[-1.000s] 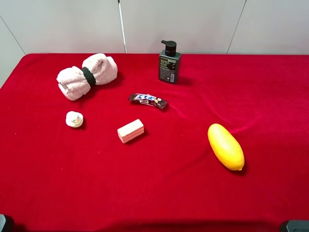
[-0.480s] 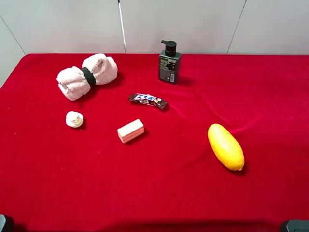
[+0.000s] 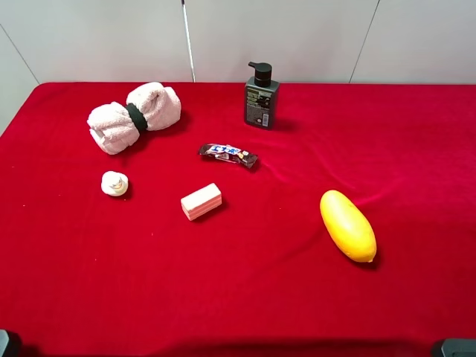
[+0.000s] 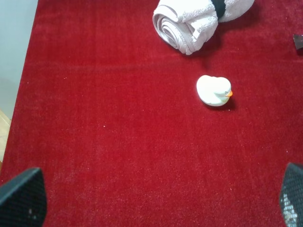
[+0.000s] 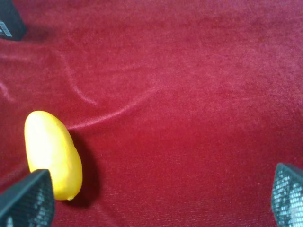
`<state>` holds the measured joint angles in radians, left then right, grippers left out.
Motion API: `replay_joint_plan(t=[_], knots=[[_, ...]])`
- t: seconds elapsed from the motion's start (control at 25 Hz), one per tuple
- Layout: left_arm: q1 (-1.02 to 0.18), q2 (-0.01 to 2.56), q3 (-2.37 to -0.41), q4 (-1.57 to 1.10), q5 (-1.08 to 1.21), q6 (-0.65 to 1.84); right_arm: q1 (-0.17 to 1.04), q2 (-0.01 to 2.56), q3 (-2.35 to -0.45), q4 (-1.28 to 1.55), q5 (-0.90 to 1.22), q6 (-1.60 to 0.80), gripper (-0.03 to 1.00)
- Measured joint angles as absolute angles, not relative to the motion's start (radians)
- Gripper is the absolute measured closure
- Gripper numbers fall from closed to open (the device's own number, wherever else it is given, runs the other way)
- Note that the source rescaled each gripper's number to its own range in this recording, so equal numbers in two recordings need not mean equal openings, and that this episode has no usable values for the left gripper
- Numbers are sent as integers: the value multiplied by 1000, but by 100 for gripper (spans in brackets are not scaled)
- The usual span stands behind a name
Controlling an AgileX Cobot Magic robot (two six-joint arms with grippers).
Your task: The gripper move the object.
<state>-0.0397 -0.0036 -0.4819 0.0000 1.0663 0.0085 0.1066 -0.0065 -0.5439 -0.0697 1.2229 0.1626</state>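
The candy bar [image 3: 229,155], dark brown with a white, blue and red label, lies on the red cloth [image 3: 245,290] near the middle, in front of the pump bottle. Only its dark end [image 4: 298,41] shows in the left wrist view. My left gripper [image 4: 156,198] is open, its fingertips [image 4: 23,198] wide apart low over the cloth's left side, far from the bar. My right gripper [image 5: 156,198] is open too, its fingertips [image 5: 28,198] spread beside the yellow fruit. In the exterior view only small parts of the arms show at the bottom corners.
A rolled pink towel [image 3: 134,116] with a black band lies at the back left. A small white duck [image 3: 114,183], a pink block [image 3: 201,201], a dark pump bottle [image 3: 261,96] and a yellow oval fruit [image 3: 347,225] also sit on the cloth.
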Motion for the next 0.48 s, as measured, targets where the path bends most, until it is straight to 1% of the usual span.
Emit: replay_joint_plan(t=[0.48], knots=[[-40,-4,-482,0,1066,9,107,-6,-544,-70,1223,163,-3]])
